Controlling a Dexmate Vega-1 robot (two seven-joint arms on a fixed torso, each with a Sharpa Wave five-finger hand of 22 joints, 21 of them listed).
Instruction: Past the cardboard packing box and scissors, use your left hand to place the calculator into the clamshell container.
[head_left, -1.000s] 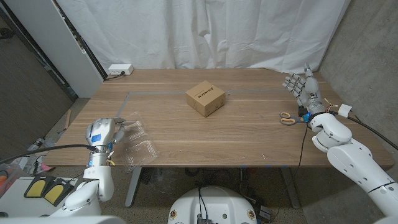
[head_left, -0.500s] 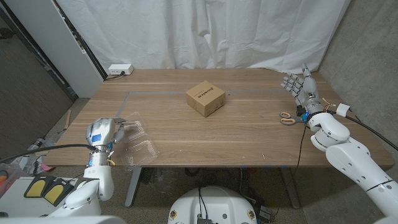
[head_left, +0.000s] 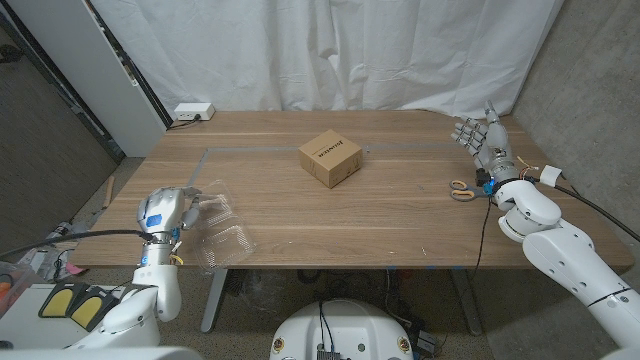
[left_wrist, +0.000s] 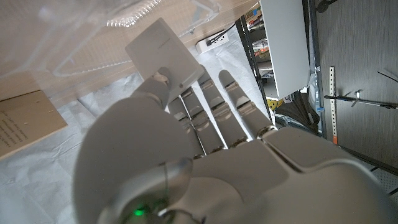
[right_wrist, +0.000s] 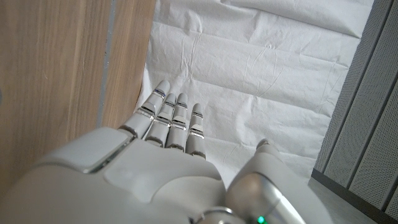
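Almost nothing is changing over the last second: the left hand (head_left: 165, 210) is staying at the near-left worktop (head_left: 400, 215) edge beside the clear clamshell container (head_left: 222, 238), just starting to open. The pale flat piece at its fingertips (left_wrist: 163, 81) is still held; whether it is the calculator, I cannot tell. The right hand (head_left: 486, 140) is standing upright with fingers spread and empty, beyond the scissors (head_left: 462, 189)
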